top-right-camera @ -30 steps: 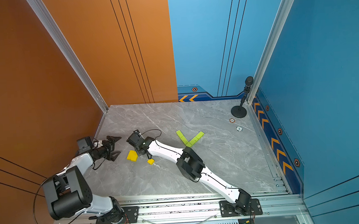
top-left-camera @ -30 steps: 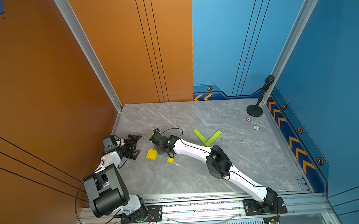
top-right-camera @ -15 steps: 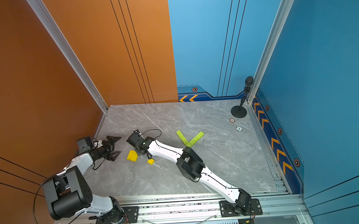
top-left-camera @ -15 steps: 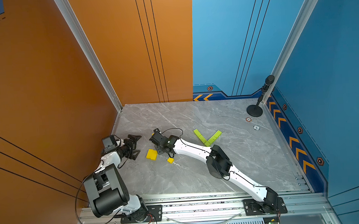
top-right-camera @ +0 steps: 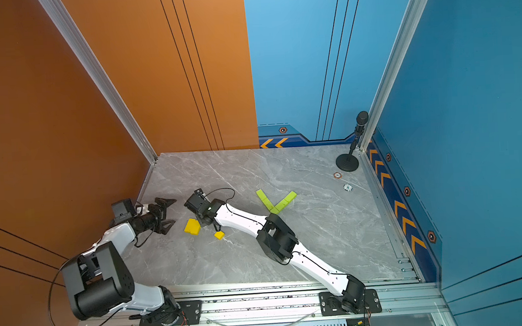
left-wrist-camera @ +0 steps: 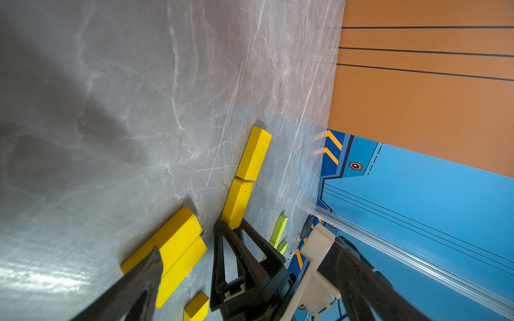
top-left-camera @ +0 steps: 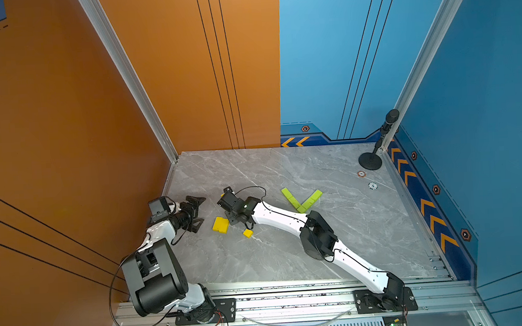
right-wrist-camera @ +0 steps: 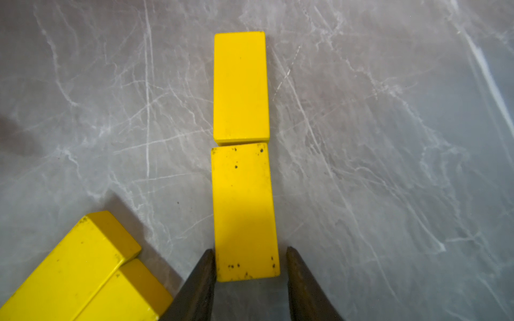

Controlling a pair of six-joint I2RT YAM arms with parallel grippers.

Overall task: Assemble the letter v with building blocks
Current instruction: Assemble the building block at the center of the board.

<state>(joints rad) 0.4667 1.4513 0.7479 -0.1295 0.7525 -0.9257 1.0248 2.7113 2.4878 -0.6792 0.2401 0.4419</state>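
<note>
Recorder: Fingers on the right gripper (right-wrist-camera: 249,250), what state?

Observer: Slightly parted, straddling the end of the near yellow brick (right-wrist-camera: 244,211). One fingertip (right-wrist-camera: 207,269) sits against the brick's side. The other stands just clear, with a sliver of grey table (right-wrist-camera: 389,139) between. Brick lies flat on the table, not lifted. No grip that I can see.

Recorder: Neighbours of that brick?

Observer: End to end with it, in the same line and beyond the fingertips, the far yellow brick (right-wrist-camera: 240,86). Ends touching or very nearly. Cannot make these two out in both top views.

Recorder: Other yellows?

Observer: Side by side and touching, a yellow pair (top-left-camera: 220,224), just beside the right gripper at its 8 o'clock. Also a small yellow cube (top-left-camera: 248,233) at its 5 o'clock, apart from the pair.

Recorder: Greens?

Observer: Several lime-green blocks (top-left-camera: 293,200) laid as a V, at 3 o'clock from the right gripper and well apart from it. Point of the V toward 6 o'clock.

Recorder: And the left gripper (top-left-camera: 201,214)?

Observer: At 9 o'clock from the yellow pair, near but not touching. Jaws spread wide, nothing between them.
</note>
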